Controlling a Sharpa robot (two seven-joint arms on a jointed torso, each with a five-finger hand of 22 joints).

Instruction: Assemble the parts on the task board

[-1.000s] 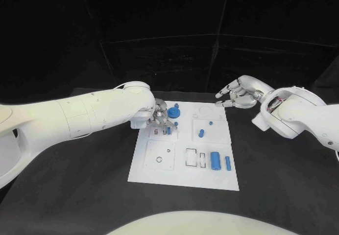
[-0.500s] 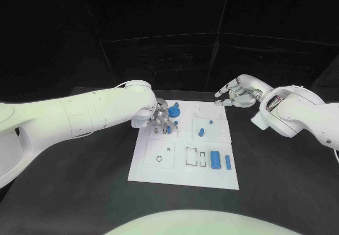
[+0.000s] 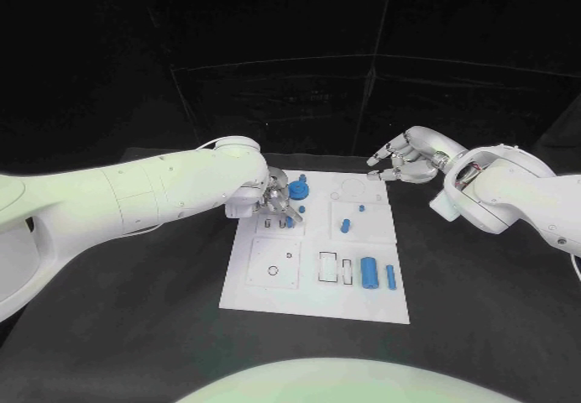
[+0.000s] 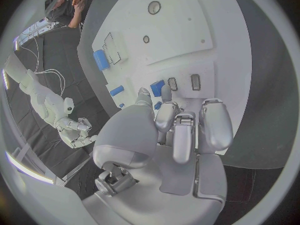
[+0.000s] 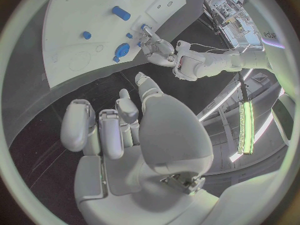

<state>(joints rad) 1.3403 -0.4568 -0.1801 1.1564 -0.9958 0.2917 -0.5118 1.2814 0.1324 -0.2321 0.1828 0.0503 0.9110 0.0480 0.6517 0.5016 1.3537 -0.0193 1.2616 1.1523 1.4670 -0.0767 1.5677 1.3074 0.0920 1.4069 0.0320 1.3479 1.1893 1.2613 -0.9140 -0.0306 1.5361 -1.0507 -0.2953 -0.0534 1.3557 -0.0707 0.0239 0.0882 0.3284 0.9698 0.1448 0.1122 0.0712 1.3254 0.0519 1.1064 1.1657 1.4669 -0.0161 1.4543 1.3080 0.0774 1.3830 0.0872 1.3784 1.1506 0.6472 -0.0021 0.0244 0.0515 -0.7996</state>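
On the black table (image 3: 145, 319), the left hand (image 3: 276, 204) pinches a blue part (image 4: 157, 88) over the board (image 3: 317, 298); the right hand (image 3: 405, 161) hangs empty, fingers loosely apart, beyond the board's far corner.

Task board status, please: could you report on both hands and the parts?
Left hand on the task board, fingertips down among small blue parts; grasp unclear. Right hand off the far corner, curled, holding nothing. Two blue cylinders lying loose. Nothing blocking.

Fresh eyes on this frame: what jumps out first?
The white task board in the middle of the black table, dotted with small blue parts: a round knob-like one near its far left corner and two cylinders lying on their sides near the right edge. Next, the left robot hand, fingers down on the board beside that round part. The right robot hand hovers off the board's far right corner, holding nothing.
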